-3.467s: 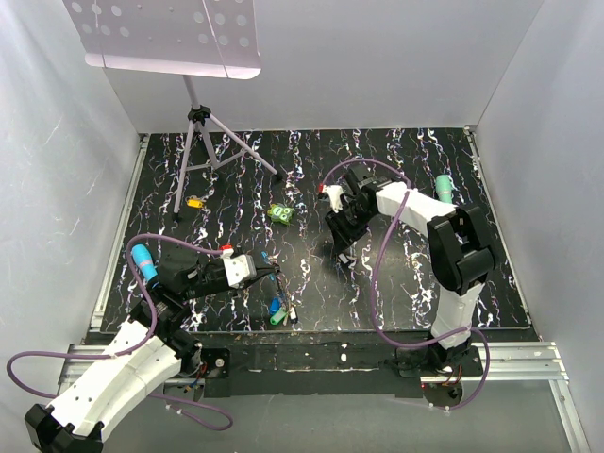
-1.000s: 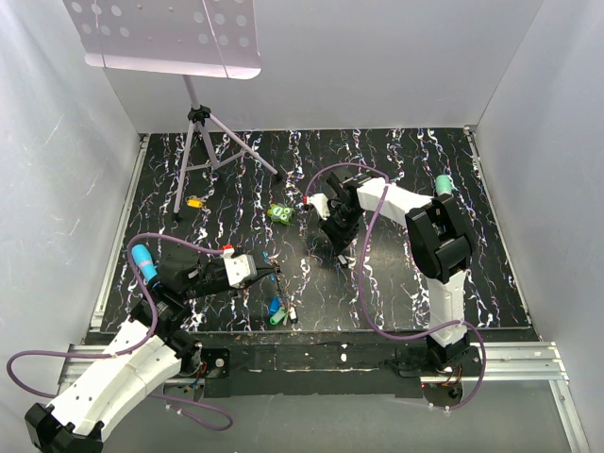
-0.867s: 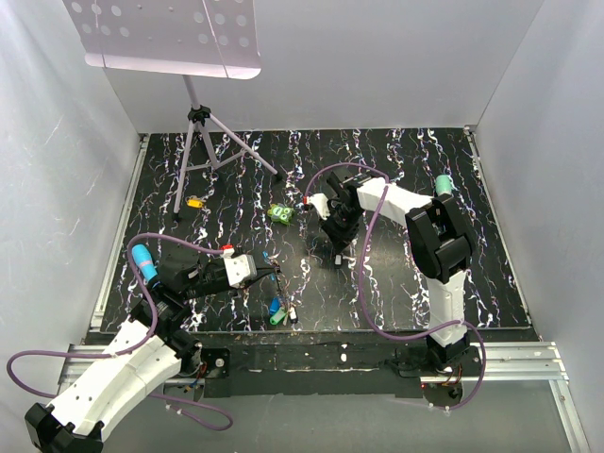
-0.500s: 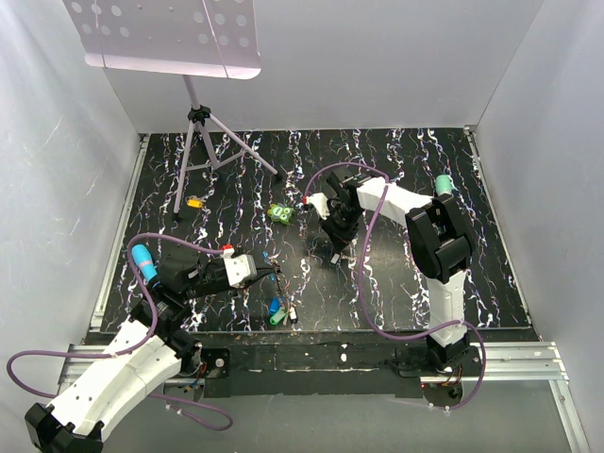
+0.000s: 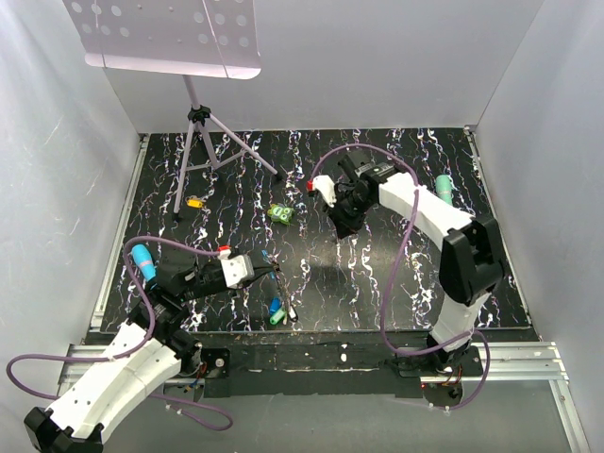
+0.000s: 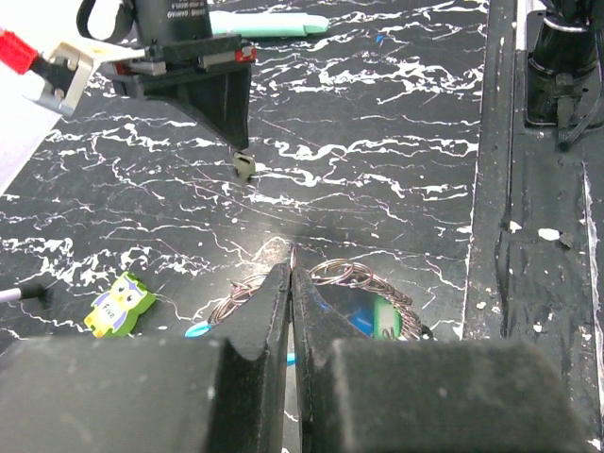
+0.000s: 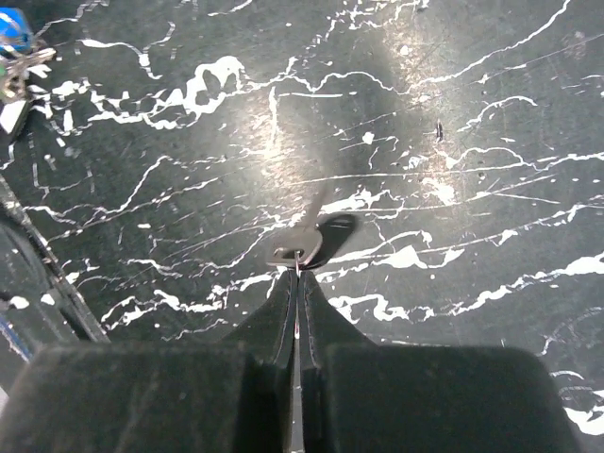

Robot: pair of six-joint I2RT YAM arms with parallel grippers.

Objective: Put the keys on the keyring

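A black bench (image 5: 396, 274) veined with white marbling fills a booth of plain white walls, with a metal rail along its near edge. A tripod music stand (image 5: 203, 123) with a perforated desk stands at the back left. Near it lies a small orange piece (image 5: 194, 201), a green owl figure (image 5: 278, 214) sits mid-bench, and a teal marker (image 5: 444, 189) lies at the far right. White lettering on the right gripper's housing is cut off at the top of the left wrist view and cannot be read. The left arm reaches low from the near left corner, forearm almost level, and the left gripper (image 6: 291, 274) has its jaws clenched on a thin strand of the keyring (image 6: 351, 276), whose chain loops just beyond the tips. Blue and green keys (image 5: 276, 312) are beside that loop above the bench; whether they are threaded on it cannot be told. The right arm arches over mid-bench with the right gripper (image 7: 296, 269) pointing down, jaws pinched on one small pale key (image 6: 243, 168) held well above the surface, its shadow below.
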